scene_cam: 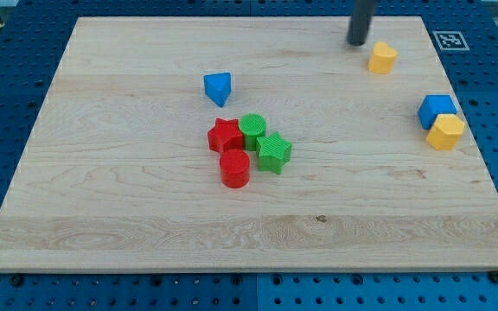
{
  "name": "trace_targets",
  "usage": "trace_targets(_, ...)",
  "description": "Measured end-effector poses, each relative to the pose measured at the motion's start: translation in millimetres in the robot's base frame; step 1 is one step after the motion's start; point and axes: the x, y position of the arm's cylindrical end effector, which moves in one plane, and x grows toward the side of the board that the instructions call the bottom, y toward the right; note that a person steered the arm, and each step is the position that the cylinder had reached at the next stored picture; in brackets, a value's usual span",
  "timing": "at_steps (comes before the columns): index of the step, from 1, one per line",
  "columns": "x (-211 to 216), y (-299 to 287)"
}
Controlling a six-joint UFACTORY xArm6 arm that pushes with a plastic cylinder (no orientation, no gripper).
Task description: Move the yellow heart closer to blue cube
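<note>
The yellow heart (382, 58) lies near the view's top right on the wooden board (145, 216). The blue cube (436, 109) sits near the board's right edge, below and to the right of the heart, with a clear gap between them. A second yellow block (445, 132), with several flat sides, touches the cube's lower right side. My tip (356, 43) stands on the board just left of the yellow heart and slightly above it, a small gap apart.
A blue triangular block (218, 88) lies left of centre. A cluster sits mid-board: a red star (225, 136), a green cylinder (252, 129), a green star (273, 153) and a red cylinder (234, 168).
</note>
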Motion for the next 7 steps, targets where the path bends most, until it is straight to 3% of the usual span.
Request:
trace_targets(3, 42, -10)
trace_targets(5, 20, 0)
trace_targets(7, 69, 3)
